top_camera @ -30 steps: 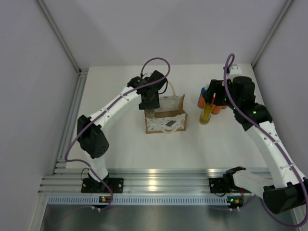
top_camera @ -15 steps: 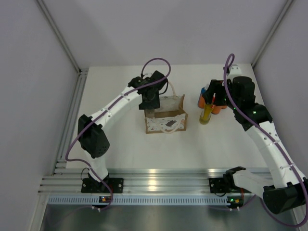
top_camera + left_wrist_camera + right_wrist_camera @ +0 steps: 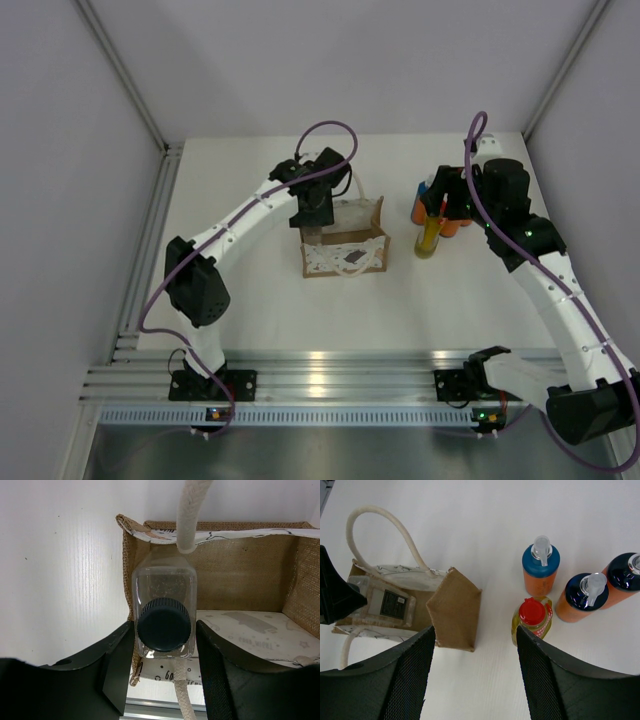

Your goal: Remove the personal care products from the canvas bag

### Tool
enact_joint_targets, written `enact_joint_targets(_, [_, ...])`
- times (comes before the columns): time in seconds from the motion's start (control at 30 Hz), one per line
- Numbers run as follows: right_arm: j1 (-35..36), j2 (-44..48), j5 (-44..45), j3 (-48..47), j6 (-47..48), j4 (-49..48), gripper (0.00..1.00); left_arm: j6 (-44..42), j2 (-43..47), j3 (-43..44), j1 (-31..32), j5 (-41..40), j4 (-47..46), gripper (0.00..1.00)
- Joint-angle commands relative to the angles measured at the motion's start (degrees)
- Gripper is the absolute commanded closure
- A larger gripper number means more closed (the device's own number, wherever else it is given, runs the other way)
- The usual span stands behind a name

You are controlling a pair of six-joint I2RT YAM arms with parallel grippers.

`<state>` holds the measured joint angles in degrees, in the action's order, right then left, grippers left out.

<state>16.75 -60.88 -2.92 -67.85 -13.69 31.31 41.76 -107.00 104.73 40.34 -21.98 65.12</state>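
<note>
Personal care products [image 3: 540,570]: four out at table's [image 3: 250,290] far right, clear bottle [image 3: 164,595] in canvas bag [image 3: 240,570] between left claw's [image 3: 164,630] jaws, grip unclear; right claw [image 3: 474,635] gaping, empty

A canvas bag [image 3: 343,252] stands mid-counter [image 3: 260,290]. One bottle [image 3: 164,611] sits inside it, at its left end. Four more bottles [image 3: 436,215] cluster on the counter to the bag's right, one in front of the other three.
</note>
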Motion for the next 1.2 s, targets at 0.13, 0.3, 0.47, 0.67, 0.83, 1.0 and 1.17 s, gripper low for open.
enact_joint_targets(0.13, [0.5,1.0,-0.3,-0.5,0.4,0.0,0.36,0.8,-3.5,-1.1,0.1,2.5,-0.9,0.45])
enact_joint_targets(0.3, [0.4,1.3,-0.3,-0.4,0.7,0.1,0.36,1.0,-4.4,-1.5,0.1,2.5,-1.2,0.46])
enact_joint_targets(0.47, [0.5,1.5,-0.3,-0.3,1.0,0.1,0.36,1.0,-5.3,-2.0,0.1,2.8,-1.9,0.46])
enact_joint_targets(0.67, [0.4,1.4,-0.3,-0.3,1.4,0.1,0.36,1.2,-6.5,-3.0,0.1,3.2,-3.1,0.46])
enact_joint_targets(0.83, [0.4,1.3,-0.4,-0.1,1.7,0.1,0.36,1.3,-7.1,-4.1,0.1,3.3,-4.0,0.46])
enact_joint_targets(1.0, [0.5,1.5,-0.6,0.1,1.9,0.1,0.36,1.7,-7.7,-4.7,0.1,3.9,-5.0,0.47])
enact_joint_targets(1.17, [0.5,1.7,-0.6,0.4,2.0,0.0,0.36,1.8,-7.9,-6.3,0.1,4.1,-6.1,0.46])
